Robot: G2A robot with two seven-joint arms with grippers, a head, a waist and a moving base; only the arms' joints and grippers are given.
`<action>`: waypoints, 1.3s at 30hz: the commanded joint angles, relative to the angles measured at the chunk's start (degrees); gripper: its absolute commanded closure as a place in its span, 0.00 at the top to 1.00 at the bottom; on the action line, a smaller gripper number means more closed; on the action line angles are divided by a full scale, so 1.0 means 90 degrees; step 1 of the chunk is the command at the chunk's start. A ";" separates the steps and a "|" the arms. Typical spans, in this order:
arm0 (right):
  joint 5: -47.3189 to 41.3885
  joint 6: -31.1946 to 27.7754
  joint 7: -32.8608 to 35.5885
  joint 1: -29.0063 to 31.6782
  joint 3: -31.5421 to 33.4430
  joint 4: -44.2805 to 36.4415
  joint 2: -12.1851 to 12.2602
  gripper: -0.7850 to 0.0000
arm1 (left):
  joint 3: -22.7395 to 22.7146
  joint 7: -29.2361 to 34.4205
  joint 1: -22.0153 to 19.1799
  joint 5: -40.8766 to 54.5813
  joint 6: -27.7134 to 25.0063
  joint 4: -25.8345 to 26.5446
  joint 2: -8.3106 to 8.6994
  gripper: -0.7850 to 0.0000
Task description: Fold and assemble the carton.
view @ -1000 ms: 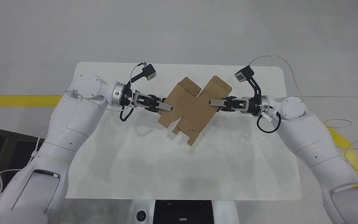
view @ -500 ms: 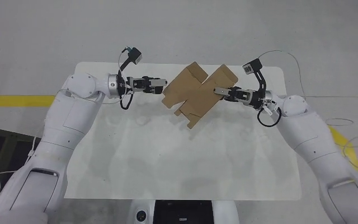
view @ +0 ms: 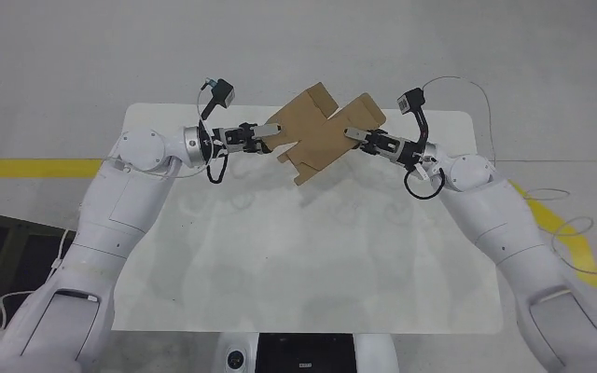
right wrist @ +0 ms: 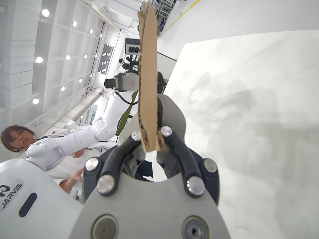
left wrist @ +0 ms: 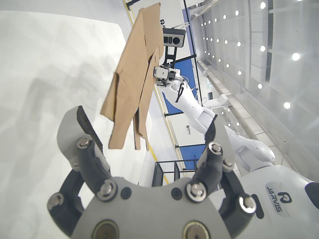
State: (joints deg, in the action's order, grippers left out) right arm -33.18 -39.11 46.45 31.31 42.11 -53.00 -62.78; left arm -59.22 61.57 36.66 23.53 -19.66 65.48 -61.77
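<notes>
Two grippers and one flat carton, raised over the far edge of the table [view: 308, 280].

The left gripper [view: 271, 129] [left wrist: 147, 116] sits above the far-left part of the table with its fingers spread wide. The carton's nearest corner lies just ahead of them, unclamped, and it cannot be told whether the tips touch the board. The carton [view: 322, 135] [left wrist: 132, 80] [right wrist: 148, 75] is brown corrugated board, still folded flat with its flaps extended. It hangs clear of the table surface above the middle of the far edge, held roughly level, and its shadow falls on the table below. The right gripper [view: 353, 135] [right wrist: 149, 125] sits above the far-right part of the table, with its fingers pressed together on the carton's end edge.
</notes>
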 commanded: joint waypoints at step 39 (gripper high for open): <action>0.0944 0.0086 -0.0238 -0.0014 0.0371 0.0222 -0.0451 0.00 | -0.0113 -0.0203 -0.0215 0.0756 0.0804 -0.0599 -0.0188 0.40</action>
State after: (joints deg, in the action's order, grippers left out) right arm -24.74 -38.31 44.15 31.22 45.38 -51.08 -66.73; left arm -60.28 59.72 34.69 30.33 -12.51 60.22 -63.41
